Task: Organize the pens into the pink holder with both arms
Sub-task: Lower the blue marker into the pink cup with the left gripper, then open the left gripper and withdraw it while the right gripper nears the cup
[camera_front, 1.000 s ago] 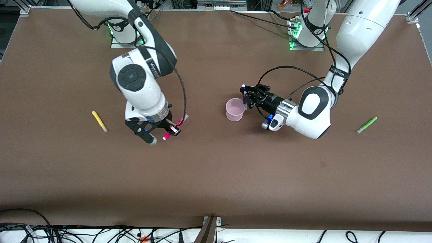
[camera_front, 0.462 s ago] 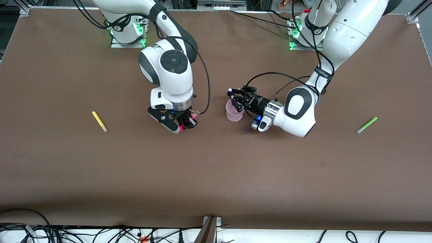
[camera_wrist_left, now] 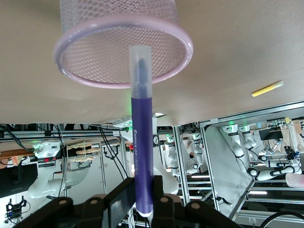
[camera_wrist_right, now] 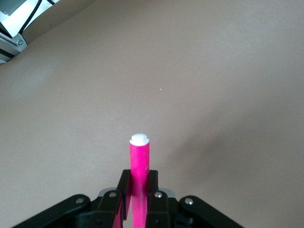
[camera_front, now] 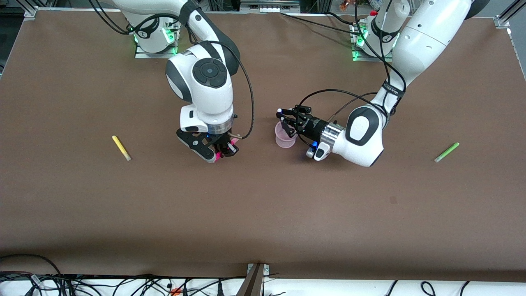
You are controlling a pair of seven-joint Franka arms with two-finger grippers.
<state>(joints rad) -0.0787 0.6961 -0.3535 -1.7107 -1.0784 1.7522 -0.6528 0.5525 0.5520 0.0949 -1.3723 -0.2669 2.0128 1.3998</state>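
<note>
The pink holder [camera_front: 284,139] stands mid-table; its mesh wall and rim [camera_wrist_left: 71,71] fill the left wrist view. My left gripper [camera_front: 289,123] hovers beside its rim, shut on the purple pen [camera_wrist_left: 141,128], whose pale end [camera_front: 280,110] reaches over the holder's mouth. My right gripper [camera_front: 220,152] is high over the table beside the holder, toward the right arm's end, and shut on the magenta pen [camera_wrist_right: 139,159]. That pen [camera_front: 233,142] pokes out past the black fingers. A yellow pen [camera_front: 121,148] and a green pen [camera_front: 446,152] lie flat on the table.
The yellow pen lies toward the right arm's end and the green one toward the left arm's end, both well away from the holder. The yellow pen [camera_wrist_left: 267,89] also shows in the left wrist view. Cables and a metal bracket [camera_front: 254,279] run along the table's front edge.
The right arm has swung toward the holder, carrying the magenta pen. The left gripper has brought the purple pen from beside the holder to over its mouth. Both have hardly moved in the last half second.
</note>
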